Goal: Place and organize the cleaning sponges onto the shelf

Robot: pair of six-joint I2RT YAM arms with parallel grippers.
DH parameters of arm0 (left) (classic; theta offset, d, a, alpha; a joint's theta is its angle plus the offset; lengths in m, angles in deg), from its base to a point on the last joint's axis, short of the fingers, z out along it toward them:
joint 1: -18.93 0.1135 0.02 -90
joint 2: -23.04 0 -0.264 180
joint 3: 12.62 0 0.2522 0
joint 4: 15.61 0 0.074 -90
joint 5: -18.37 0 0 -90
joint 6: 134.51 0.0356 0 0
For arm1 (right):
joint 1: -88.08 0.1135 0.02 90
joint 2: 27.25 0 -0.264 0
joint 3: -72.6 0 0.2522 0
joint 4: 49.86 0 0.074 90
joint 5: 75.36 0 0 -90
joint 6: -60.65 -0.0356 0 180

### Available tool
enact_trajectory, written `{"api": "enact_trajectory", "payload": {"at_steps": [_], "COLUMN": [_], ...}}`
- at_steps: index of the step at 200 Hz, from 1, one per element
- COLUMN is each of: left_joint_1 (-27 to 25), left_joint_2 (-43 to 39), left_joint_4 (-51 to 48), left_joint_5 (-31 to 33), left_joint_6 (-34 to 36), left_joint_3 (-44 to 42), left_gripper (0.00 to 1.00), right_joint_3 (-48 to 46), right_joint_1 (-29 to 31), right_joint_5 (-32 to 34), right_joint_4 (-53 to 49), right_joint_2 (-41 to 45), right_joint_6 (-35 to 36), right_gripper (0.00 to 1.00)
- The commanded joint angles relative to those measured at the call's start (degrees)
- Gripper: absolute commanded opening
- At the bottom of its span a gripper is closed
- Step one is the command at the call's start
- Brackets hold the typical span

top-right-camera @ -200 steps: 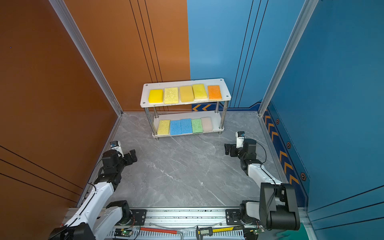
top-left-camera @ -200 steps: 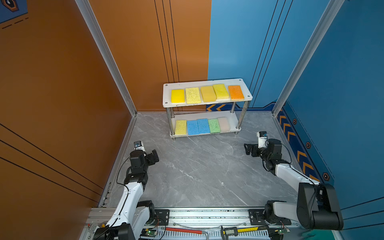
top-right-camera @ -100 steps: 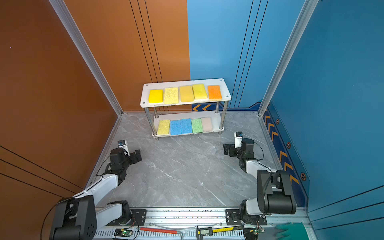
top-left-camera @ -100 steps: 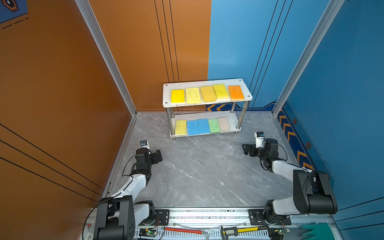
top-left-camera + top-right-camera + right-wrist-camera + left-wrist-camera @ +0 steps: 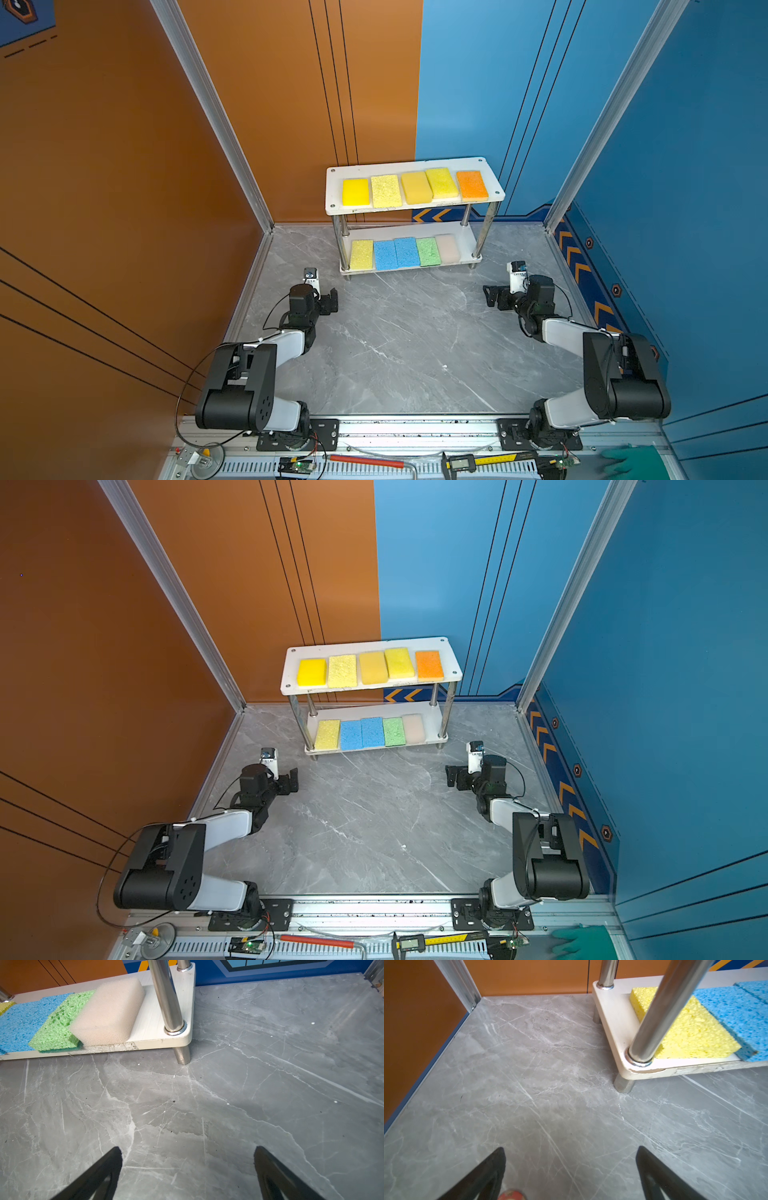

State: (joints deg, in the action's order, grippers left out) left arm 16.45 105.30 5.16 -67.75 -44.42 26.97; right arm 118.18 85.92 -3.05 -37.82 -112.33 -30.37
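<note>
left claw [image 5: 570, 1152]: jaws spread wide, nothing between them; black tapered fingers over bare tabletop [image 5: 407, 332], near the shelf [image 5: 334, 195] foot at its porous-yellow end, not touching.
right claw [image 5: 187, 1150]: equally wide, empty; near the shelf foot at the beige end, apart from it.
tabletop: smooth grey slab with white marble veining.
shelf: two white rectangular boards with rounded corners, on four shiny round metal posts; stands at the back of the tabletop; front edge of the lower board is chipped.
upper board, flat in a row: smooth bright yellow sponge [image 5: 355, 192], porous pale yellow sponge [image 5: 386, 191], smooth amber sponge [image 5: 416, 188], lemon sponge [image 5: 441, 183], orange sponge [image 5: 472, 184].
lower board, edge to edge: porous yellow sponge [image 5: 691, 1030], blue sponge [image 5: 385, 254], second blue sponge [image 5: 406, 252], green sponge [image 5: 60, 1022] with a darker underlayer, thicker beige foam sponge [image 5: 108, 1012] with rounded edges.
</note>
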Motion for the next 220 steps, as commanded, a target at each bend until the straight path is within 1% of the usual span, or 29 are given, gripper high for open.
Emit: {"api": "enact_trajectory", "payload": {"at_steps": [1,28,49,64,76,101,220], "left_joint_1": [-0.6,-0.34,0.15,0.54,0.81,1.43,0.94], "left_joint_2": [1.42,4.22,7.02,7.19,7.33,7.4,7.43], "left_joint_4": [5.33,15.91,22.01,21.83,21.71,19.74,19.44], "left_joint_5": [0.6,0.98,-1.06,-0.19,1.79,5.04,5.22], "left_joint_6": [3.22,2.74,2.9,2.3,1.35,-0.36,0.09], "left_joint_3": [-0.22,-4.86,-6.15,-6.01,-5.72,-4.67,-4.4], "left_gripper": [0.98,0.98,0.98,0.98,0.98,0.98,0.98], "right_joint_3": [0.88,0.88,0.97,0.88,0.8,-0.6,-10.41], "right_joint_1": [0.21,0.22,0.31,0.46,0.57,0.84,1.01], "right_joint_5": [1.18,1.12,1.17,1.32,1.65,2.74,7.83], "right_joint_4": [1.36,1.45,1.66,2.12,2.86,6.74,23.47], "right_joint_2": [-0.35,-0.44,-0.62,-0.7,-0.88,-1.47,0.0], "right_joint_6": [1.32,1.53,1.58,1.89,2.09,1.9,0.23], "right_gripper": [1.0,1.0,1.0,1.0,1.0,1.0,1.0]}}
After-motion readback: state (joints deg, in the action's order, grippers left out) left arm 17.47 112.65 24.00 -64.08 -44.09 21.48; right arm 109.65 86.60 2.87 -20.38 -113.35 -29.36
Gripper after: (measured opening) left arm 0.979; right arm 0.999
